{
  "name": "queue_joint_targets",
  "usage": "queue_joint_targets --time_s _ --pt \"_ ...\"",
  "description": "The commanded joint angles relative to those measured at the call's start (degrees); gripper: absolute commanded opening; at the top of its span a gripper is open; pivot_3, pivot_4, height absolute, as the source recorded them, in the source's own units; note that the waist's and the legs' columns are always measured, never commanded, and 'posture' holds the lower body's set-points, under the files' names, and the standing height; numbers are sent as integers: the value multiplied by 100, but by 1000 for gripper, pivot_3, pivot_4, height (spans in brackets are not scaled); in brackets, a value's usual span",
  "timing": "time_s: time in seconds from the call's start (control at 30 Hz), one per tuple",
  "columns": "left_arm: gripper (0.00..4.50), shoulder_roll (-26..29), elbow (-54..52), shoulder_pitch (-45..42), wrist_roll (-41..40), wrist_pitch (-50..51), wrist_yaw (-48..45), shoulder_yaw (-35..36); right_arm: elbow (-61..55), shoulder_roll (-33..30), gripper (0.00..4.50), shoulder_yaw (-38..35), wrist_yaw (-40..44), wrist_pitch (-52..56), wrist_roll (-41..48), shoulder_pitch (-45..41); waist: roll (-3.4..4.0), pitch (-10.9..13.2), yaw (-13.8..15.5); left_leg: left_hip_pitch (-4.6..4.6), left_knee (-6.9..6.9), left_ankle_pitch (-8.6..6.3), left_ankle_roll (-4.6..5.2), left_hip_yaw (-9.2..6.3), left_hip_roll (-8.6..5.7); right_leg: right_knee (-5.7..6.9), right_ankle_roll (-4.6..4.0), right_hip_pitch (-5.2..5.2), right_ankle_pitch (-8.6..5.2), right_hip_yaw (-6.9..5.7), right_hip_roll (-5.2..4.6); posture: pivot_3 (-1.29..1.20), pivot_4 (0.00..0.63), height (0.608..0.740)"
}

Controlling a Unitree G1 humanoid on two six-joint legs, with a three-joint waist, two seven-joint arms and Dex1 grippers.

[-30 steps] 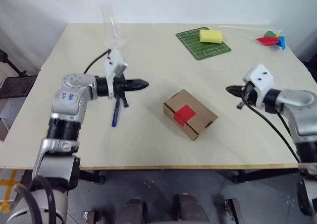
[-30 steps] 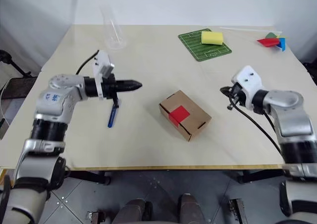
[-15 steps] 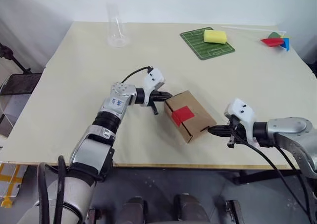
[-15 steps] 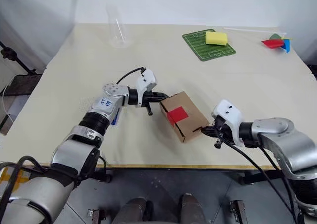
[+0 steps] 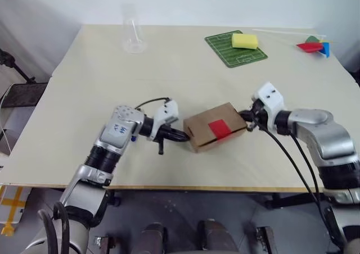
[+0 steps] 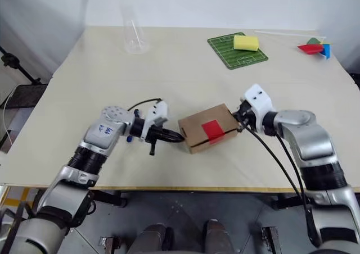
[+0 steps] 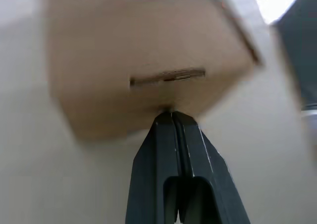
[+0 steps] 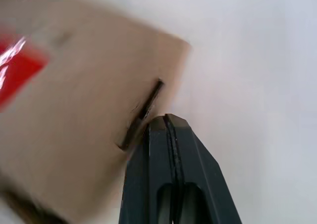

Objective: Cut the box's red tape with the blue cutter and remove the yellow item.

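Both black two-finger grippers are fully closed, empty: left gripper tips press the small brown cardboard box mid-table, right gripper nudges its opposite end.

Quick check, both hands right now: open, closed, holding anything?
Left hand: closed, holding nothing, tip against one end of the box.
Right hand: closed, holding nothing, tip at the box's opposite end.

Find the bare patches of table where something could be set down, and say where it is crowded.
Free: the wide stretch between the clear cup, green mat and box. Crowded: around the box, with left gripper and right gripper at its ends.
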Motion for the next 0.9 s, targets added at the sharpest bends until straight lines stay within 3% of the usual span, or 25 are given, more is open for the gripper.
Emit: queue_joint_targets --time_s 0.03,0.27,0.4,0.47,0.57,0.63,0.9 --pt "31 78 -559 -67 -294 -509 -46 232 278 -190 0 -437 -19 -409 -85 -126 1 0 5 -1 -1 0 0 -7 -6 1 0 2 0 -5 -5 0 150 740" --pt "31 10 1083 -1121 -727 -1015 321 1106 -666 -1059 0 -875 438 206 168 791 2 0 28 -9 -2 7 14 -22 -35 -4 0 12 0 -40 -33 0 150 740" --pt "31 -300 3324 -1695 386 -2747 1972 812 -2483 -1433 0 -1074 979 1645 1224 2156 4 -1 112 1 -4 7 16 -31 -31 -3 1 25 0 -70 -31 0 150 740" --pt "31 -513 3821 -1670 588 -3157 1954 615 -2920 -1539 0 -701 840 1683 1012 2344 4 -1 96 3 -6 7 16 -18 -33 -5 1 24 1 -94 -32 0 150 740" --pt "31 -781 3820 -1516 582 -3324 1191 356 -2940 -773 0 -769 223 2067 1241 1938 -11 7 94 3 -1 12 26 3 -39 -3 8 20 4 -99 -44 0 150 740" --pt "31 -847 3419 -1427 521 -2836 530 113 -2650 -590 0 -630 18 1861 988 1631 -13 9 104 -2 5 19 25 3 -40 -8 13 18 7 -105 -49 0 150 740" --pt "31 -1238 2046 -942 390 -1752 426 -126 -1351 -413 0 -97 120 980 346 674 -11 8 117 -2 -6 20 30 -11 -60 -6 14 18 8 -108 -65 0 150 740"
